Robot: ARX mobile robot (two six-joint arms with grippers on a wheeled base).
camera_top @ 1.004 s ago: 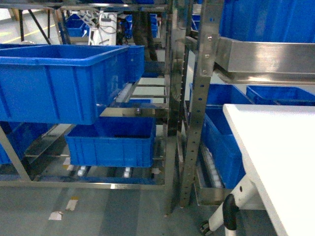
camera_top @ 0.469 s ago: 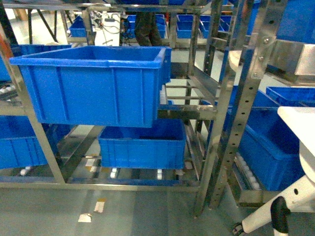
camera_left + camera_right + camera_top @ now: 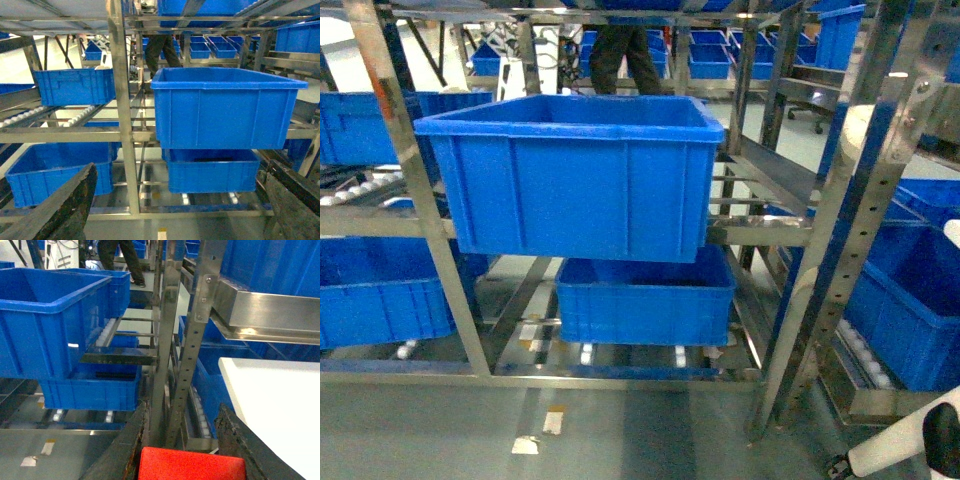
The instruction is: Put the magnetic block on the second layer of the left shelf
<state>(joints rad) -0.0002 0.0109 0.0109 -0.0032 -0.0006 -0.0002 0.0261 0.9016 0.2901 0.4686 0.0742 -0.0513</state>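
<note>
— Though the head view shows neither arm, what does it give us?

— The steel rack head on. A big blue tote sits on the left shelf second layer, its near face hanging out past the front rail. A smaller blue tote stands on the level below it, and more totes fill the bay to the left. A person's legs show behind the rack. No red block anywhere in that view.

— Then where is the magnetic block?

— Only the right wrist view has it. The magnetic block sits at the bottom edge of that picture, red, between the two dark fingers of the right gripper. The jaws are clenched on it, one finger against each side.

— And what else does that camera see?

— The same big tote from its right corner, off to the left, plus a white bench on the right, under a steel beam. In the head view only the bench's leg shows, low at the right.

— The left arm?

— The left wrist view looks straight at the rack, the big tote right of centre. The fingers of the left gripper frame the bottom corners, far apart, nothing between them: jaws released. That view also shows the roller tracks of the left-hand bay more plainly than the head view does.
</note>
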